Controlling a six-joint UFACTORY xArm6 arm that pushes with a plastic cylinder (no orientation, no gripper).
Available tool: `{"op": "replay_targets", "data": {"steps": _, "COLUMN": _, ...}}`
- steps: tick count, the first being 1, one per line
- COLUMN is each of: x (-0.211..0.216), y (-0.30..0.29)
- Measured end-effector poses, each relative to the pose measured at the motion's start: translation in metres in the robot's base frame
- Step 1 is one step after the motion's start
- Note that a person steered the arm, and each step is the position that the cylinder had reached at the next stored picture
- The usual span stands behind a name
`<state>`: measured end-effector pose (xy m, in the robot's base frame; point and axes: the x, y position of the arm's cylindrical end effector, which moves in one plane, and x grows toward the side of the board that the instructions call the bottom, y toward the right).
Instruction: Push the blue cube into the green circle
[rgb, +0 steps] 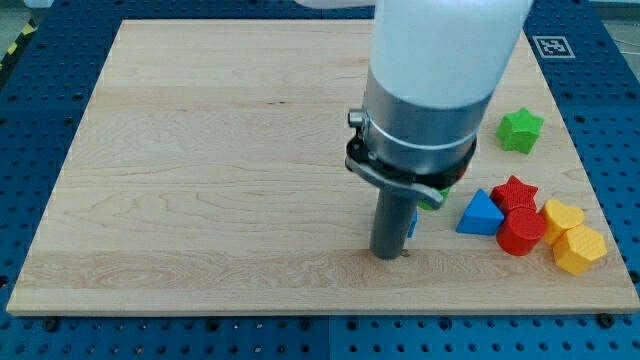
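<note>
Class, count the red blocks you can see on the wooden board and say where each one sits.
2. A red star sits near the view's right edge, beside the blue triangle; a red rounded block lies just below it, touching the yellow blocks. The arm may hide others.

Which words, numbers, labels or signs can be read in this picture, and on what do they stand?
No words, numbers or brand names can be read.
One sign only: a black-and-white square marker on the blue surface beside the wooden board, at the view's top right; it is a pattern, with no letters.
The arm's pale body, my tip and the blocks, such as the green star, carry no visible text.
</note>
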<state>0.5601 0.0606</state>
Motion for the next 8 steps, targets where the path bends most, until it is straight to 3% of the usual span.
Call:
{"op": "replay_targets", "data": {"steps": 5, "x": -0.024, "y": -0.021}}
{"op": "replay_targets", "data": {"steps": 8, "x": -0.016, "y": 0.059}}
